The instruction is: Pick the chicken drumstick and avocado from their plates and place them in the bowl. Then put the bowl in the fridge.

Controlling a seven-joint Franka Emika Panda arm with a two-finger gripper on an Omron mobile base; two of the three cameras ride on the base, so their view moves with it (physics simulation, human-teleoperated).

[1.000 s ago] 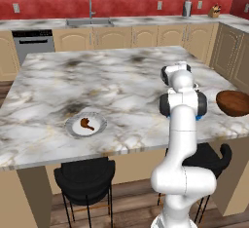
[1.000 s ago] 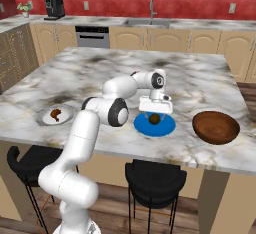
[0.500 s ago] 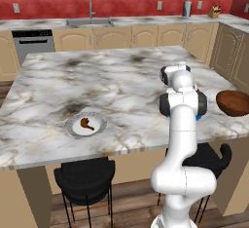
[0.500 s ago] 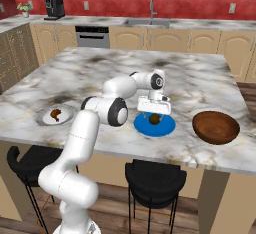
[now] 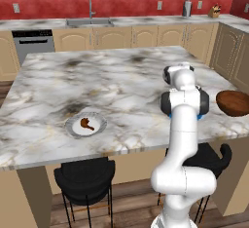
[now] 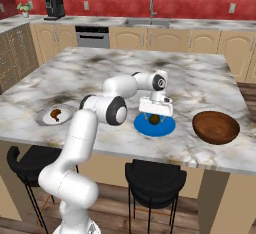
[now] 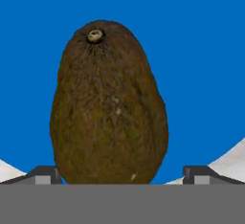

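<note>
Over blue plate (image 6: 150,127), pincer (image 6: 155,114) stood fully open, straddling avocado (image 7: 109,106), gripping nothing; bowl (image 6: 216,127) sat nearby on desk (image 6: 100,73).

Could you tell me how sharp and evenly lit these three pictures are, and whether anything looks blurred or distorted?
Hand view: the avocado looms huge and crisp against the flat, shadowless blue plate, with its skin texture clear. Right base view: even light, with soft glare on the marble counter; the bowl is sharp. Left base view: no blur; the drumstick is small but distinct.
</note>
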